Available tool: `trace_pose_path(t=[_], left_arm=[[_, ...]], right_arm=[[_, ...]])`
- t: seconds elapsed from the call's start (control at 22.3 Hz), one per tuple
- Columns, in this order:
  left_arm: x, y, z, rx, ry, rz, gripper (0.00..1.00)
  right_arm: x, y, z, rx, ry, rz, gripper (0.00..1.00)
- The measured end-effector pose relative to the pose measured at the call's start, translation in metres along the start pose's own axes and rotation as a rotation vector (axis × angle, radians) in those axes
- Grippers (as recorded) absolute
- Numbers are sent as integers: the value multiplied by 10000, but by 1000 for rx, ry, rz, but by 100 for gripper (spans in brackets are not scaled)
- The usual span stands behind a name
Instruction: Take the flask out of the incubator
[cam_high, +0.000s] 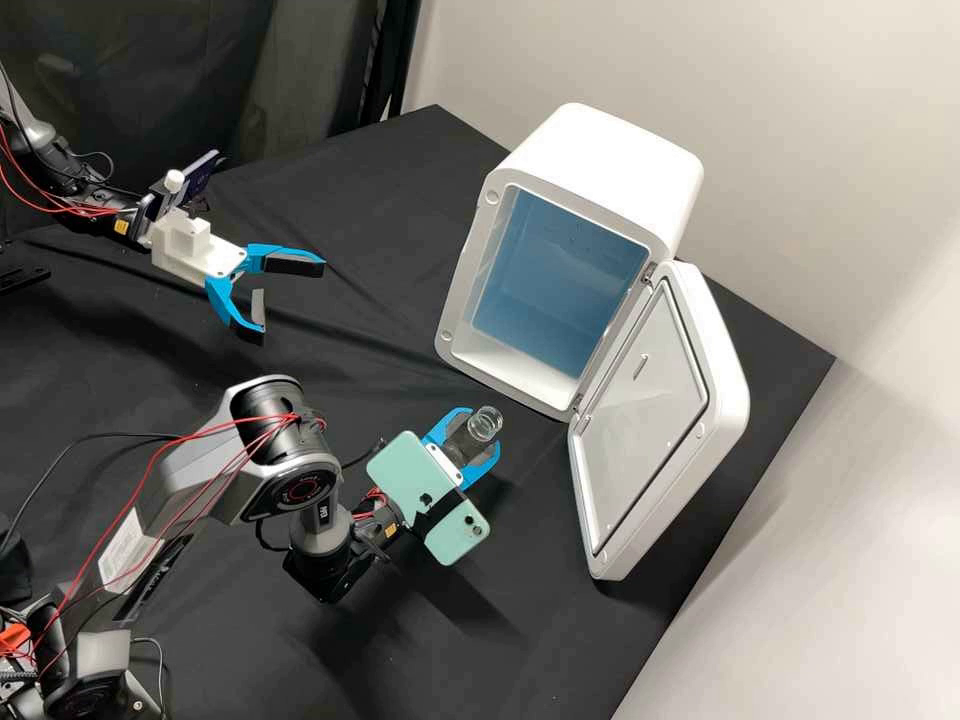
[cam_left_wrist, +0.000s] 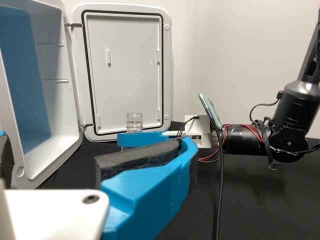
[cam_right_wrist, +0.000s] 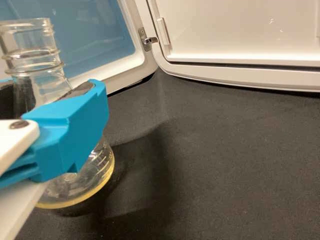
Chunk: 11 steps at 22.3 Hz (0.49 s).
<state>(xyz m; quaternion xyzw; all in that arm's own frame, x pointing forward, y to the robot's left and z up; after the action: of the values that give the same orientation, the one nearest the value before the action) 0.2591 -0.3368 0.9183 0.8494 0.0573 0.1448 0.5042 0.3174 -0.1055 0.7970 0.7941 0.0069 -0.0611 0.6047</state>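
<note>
A clear glass flask (cam_high: 486, 424) with a little yellowish liquid stands upright just in front of the incubator's (cam_high: 600, 165) open mouth, outside it. My right gripper (cam_high: 478, 440) is shut on the flask's neck. In the right wrist view a blue finger (cam_right_wrist: 65, 130) crosses the flask (cam_right_wrist: 30, 60), whose round base (cam_right_wrist: 87, 180) is at or just above the black mat. The blue chamber of the incubator holds nothing. My left gripper (cam_high: 290, 297) hangs open over the bench at the back left, far from the flask (cam_left_wrist: 134, 121).
The white incubator door (cam_high: 655, 420) is swung fully open to the right, its lower edge on the mat. The bench edge (cam_high: 720, 560) runs close behind the door. A green phone (cam_high: 430, 497) is mounted on the right wrist. Open black mat lies between the arms.
</note>
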Motion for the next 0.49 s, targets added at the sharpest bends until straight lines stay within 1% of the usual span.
trace_pose_path(t=[0.09,0.27,0.49], left_arm=[[0,0,1,-12,-1,0,100],[1,-2,6,-12,-3,-1,100],[15,-37,18,-15,-8,-13,100]], right_arm=[[0,0,0,0,0,0,0],[0,0,0,0,0,0,0],[0,0,0,0,0,0,0]])
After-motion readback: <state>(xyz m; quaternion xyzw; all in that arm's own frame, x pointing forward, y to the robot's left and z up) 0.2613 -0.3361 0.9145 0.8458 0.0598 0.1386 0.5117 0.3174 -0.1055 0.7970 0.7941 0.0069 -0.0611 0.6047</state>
